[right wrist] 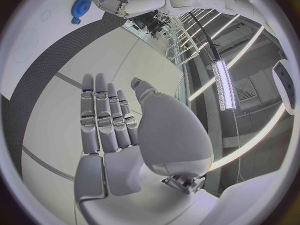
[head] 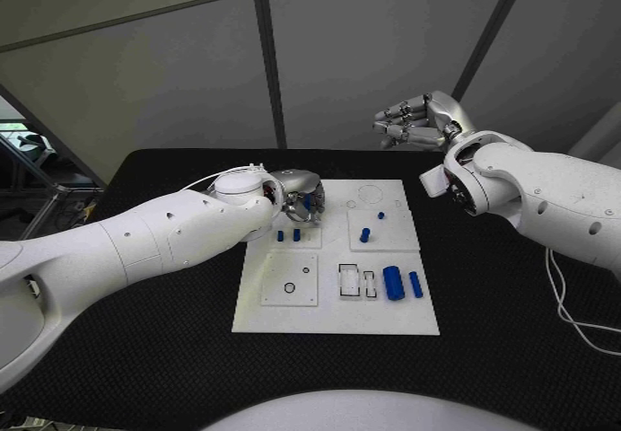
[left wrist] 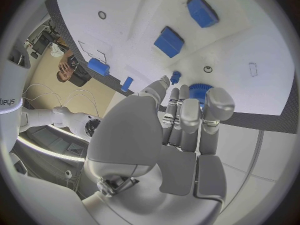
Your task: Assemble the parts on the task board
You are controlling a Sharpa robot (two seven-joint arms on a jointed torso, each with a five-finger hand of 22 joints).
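Head view: task board [head: 301, 316] flat mid-counter [head: 155, 377], blue parts scattered on it — pegs [head: 287, 236] at the left, cylinders [head: 401, 283] lower right. Left wrist view: blue gear [left wrist: 199, 90] just beyond the fingertips [left wrist: 220, 102], contact hidden. Best done slowly: settle fingers round the gear's rim, keep it level, lower straight onto its seat. Left hand [head: 296, 196] low over the board's upper left corner, fingers curled together; grip impossible to tell. Right hand [head: 416, 119] raised well behind the board, fingers straight, together, holding nothing.
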